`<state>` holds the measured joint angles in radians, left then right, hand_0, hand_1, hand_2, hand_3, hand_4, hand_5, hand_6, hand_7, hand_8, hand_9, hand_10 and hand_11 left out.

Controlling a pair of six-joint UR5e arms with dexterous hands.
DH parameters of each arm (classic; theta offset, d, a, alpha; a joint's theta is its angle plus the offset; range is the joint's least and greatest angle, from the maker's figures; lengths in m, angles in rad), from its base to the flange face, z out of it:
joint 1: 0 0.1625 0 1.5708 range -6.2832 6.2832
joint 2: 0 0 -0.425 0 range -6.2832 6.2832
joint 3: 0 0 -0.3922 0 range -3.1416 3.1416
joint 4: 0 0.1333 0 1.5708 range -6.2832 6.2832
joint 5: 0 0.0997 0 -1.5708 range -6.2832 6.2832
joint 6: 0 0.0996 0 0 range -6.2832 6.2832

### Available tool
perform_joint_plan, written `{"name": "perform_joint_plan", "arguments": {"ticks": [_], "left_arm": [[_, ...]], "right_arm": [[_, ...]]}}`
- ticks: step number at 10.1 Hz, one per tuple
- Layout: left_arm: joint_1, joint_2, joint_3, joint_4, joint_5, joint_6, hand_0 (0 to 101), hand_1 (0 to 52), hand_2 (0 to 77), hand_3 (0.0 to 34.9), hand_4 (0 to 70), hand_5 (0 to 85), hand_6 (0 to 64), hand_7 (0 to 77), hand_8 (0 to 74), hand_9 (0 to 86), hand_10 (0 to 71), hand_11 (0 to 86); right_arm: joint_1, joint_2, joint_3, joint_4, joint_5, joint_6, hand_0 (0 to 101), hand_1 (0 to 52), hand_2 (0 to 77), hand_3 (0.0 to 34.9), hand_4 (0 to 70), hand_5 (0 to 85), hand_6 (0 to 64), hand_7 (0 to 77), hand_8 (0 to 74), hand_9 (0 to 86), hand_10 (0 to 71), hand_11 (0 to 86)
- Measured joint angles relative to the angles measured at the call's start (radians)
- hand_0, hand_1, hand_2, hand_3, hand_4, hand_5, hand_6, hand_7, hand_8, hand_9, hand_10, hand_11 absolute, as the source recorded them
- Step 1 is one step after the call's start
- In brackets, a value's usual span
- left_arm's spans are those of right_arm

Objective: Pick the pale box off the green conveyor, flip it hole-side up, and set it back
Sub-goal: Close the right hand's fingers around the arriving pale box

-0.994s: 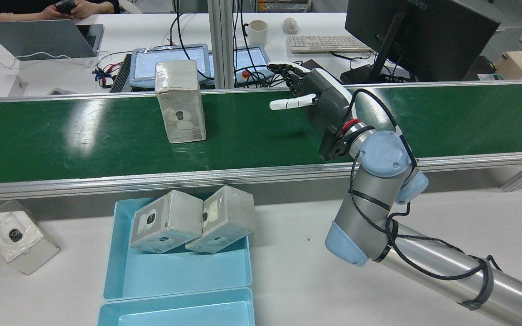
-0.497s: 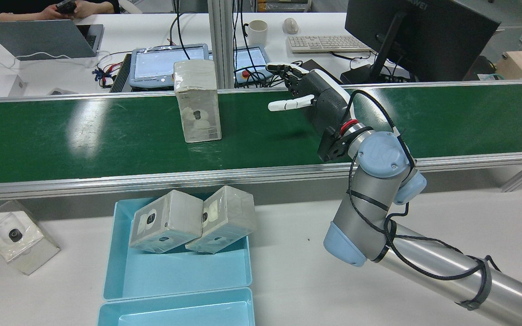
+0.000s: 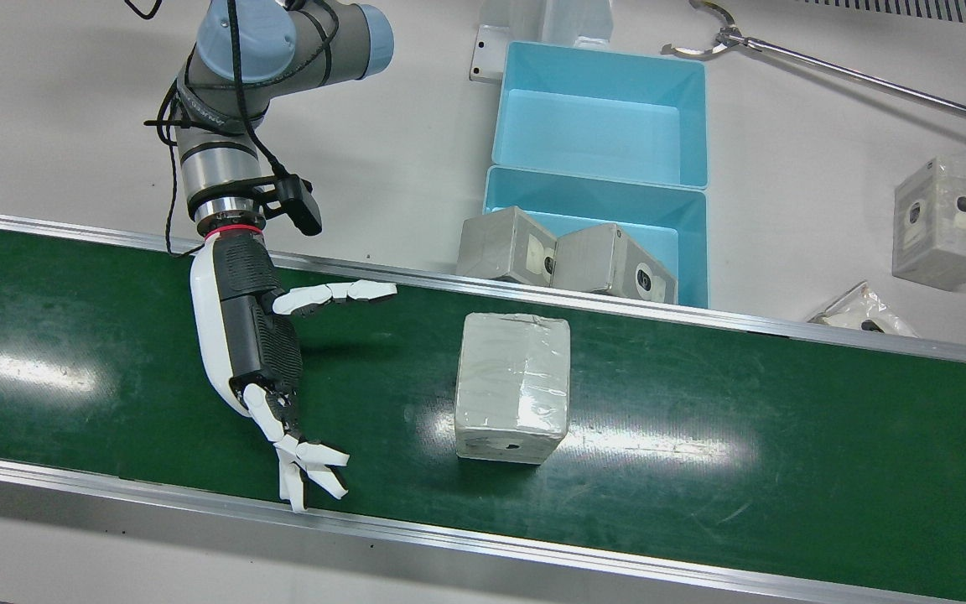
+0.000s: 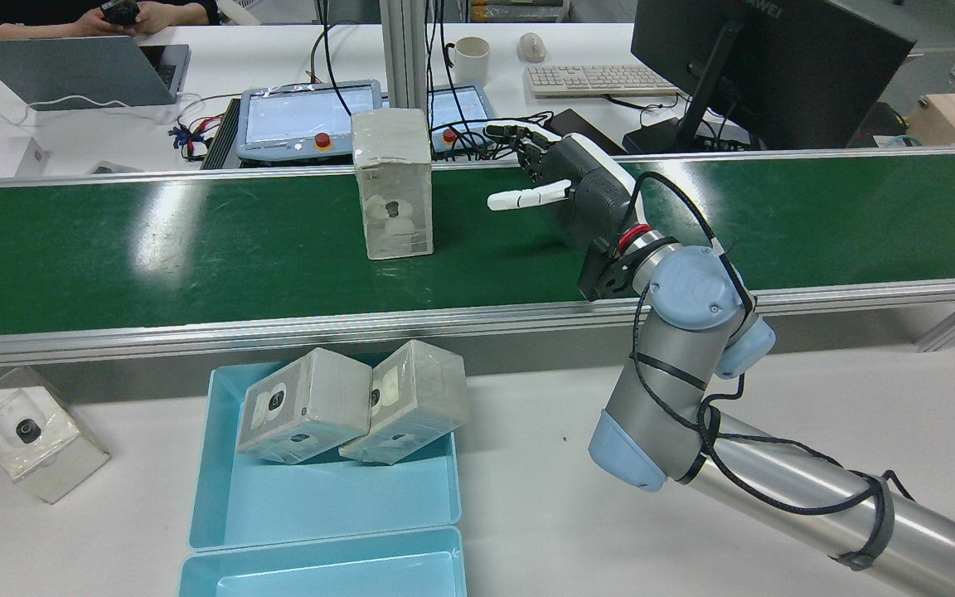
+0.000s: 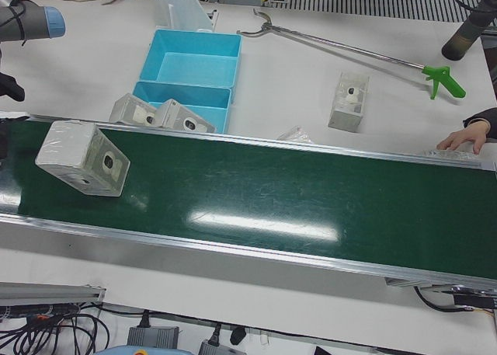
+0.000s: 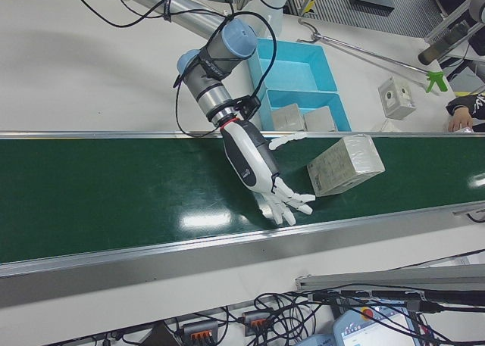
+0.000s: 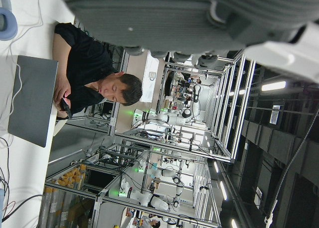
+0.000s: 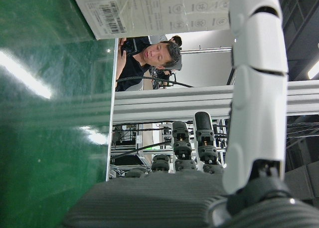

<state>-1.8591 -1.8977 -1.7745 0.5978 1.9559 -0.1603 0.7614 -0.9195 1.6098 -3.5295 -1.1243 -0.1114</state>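
Observation:
The pale, plastic-wrapped box [image 4: 393, 184] stands upright on the green conveyor [image 4: 196, 249], its windowed face towards the rear camera. It also shows in the front view [image 3: 512, 386], the left-front view [image 5: 81, 159] and the right-front view [image 6: 346, 164]. My right hand [image 4: 577, 186] is open above the belt, to the box's right in the rear view, its fingers spread and pointing at the box, with a clear gap between them. It also shows in the front view [image 3: 252, 344]. The right hand view shows the box's labelled face [image 8: 164, 8]. The left hand view shows a blurred edge of my left hand [image 7: 164, 13].
A blue double tray [image 4: 320, 506] beside the belt holds two similar boxes [image 4: 307, 406]. Another box [image 4: 30, 431] lies on the white table. A grabber tool [image 5: 349, 48] lies on the table. A person's hand [image 5: 466, 141] rests at the belt's far end.
The box has travelled along the belt to the right in the rear view, closer to my right hand. The right hand has shifted slightly left and stays open.

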Motion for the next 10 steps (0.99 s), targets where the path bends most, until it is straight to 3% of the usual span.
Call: {"name": "perform_joint_plan", "arguments": {"ticks": [10], "left_arm": [[0.000, 0.000, 0.000, 0.000, 0.000, 0.000, 0, 0.0, 1.1, 0.0, 0.0, 1.1, 0.5, 0.0, 0.5, 0.0, 0.5, 0.5]], "right_arm": [[-0.004, 0.027, -0.023, 0.003, -0.003, 0.000, 48, 14.7, 11.4, 0.0, 10.9, 24.5, 7.1, 8.2, 1.1, 4.9, 0.0, 0.5]]}}
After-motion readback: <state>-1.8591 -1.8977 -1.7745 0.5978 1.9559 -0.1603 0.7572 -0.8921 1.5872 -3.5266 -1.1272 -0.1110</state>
